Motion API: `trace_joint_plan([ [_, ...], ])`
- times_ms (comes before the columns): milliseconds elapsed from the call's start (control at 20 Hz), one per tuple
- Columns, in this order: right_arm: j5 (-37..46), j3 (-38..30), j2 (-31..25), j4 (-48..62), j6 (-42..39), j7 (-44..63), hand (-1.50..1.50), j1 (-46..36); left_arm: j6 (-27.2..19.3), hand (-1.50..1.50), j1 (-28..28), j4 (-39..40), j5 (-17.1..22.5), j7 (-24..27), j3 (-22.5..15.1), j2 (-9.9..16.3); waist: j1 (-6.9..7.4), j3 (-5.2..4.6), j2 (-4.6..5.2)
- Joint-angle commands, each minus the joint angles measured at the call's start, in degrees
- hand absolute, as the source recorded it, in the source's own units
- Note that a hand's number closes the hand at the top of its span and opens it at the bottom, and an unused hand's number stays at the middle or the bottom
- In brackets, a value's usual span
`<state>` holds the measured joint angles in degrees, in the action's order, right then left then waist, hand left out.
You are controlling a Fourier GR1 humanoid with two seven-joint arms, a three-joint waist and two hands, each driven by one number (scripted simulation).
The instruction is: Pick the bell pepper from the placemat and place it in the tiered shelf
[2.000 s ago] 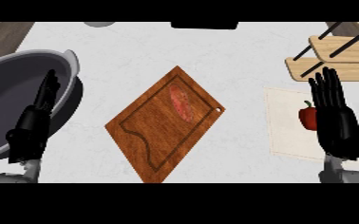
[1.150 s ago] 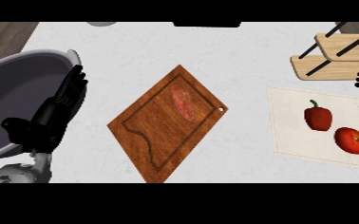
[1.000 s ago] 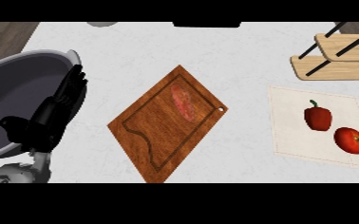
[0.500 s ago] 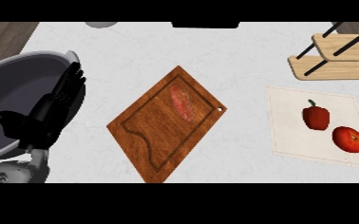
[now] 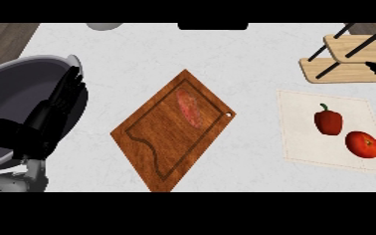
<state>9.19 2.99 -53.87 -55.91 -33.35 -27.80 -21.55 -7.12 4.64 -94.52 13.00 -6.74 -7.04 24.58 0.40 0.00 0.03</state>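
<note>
A red bell pepper (image 5: 328, 121) with a green stem lies on the cream placemat (image 5: 303, 129) at the right, with a red tomato (image 5: 361, 144) just beside it. The wooden tiered shelf (image 5: 345, 59) stands behind the placemat at the upper right. A small black part of my right hand (image 5: 371, 67) shows at the right edge in front of the shelf, apart from the pepper. My left hand (image 5: 53, 113) rests open at the far left, fingers straight over the rim of a pot, holding nothing.
A large grey pot (image 5: 29, 82) fills the left edge. A wooden cutting board (image 5: 165, 139) lies diagonally in the middle with a piece of raw meat (image 5: 189, 108) on it. Bare counter lies between the board and the placemat.
My right hand, which hung over the placemat and covered the pepper's side, has moved off to the right edge. The pepper now shows fully and the tomato mostly. The left hand shifted slightly.
</note>
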Motion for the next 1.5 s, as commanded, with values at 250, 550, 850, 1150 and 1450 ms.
trace_joint_plan([
  [250, 12.1, 3.6, 3.8, -2.0, 3.7, 1.5, -1.50, -1.3, 1.0, 0.00, 0.1, -3.3, -1.5, -3.8, 1.5, -1.8, 0.01, 0.02, -0.01],
  [550, 15.6, 2.2, 8.1, -3.4, 1.3, 5.7, -1.50, -3.1, 4.4, 0.00, -1.5, -0.4, -3.1, -0.9, 2.9, -4.0, -0.12, -0.01, -0.03],
  [850, 19.9, 5.7, 8.0, -7.4, -2.0, 10.5, -1.50, -0.4, 5.4, 0.00, -1.0, 2.6, -3.5, 1.8, 5.1, -4.1, -0.50, -0.04, -0.10],
  [1150, 25.5, 4.5, 10.7, -4.8, -2.2, 9.9, -1.50, -1.5, 4.6, 0.00, 0.0, 2.0, -6.6, 0.2, 5.4, -7.0, -0.19, 0.00, 0.00],
  [1450, 32.8, 5.7, 12.4, -5.4, 5.0, 13.9, -1.50, -0.7, 7.2, 0.00, -2.8, -1.9, -5.6, -0.5, 6.6, -5.9, -0.07, 0.00, -0.04],
])
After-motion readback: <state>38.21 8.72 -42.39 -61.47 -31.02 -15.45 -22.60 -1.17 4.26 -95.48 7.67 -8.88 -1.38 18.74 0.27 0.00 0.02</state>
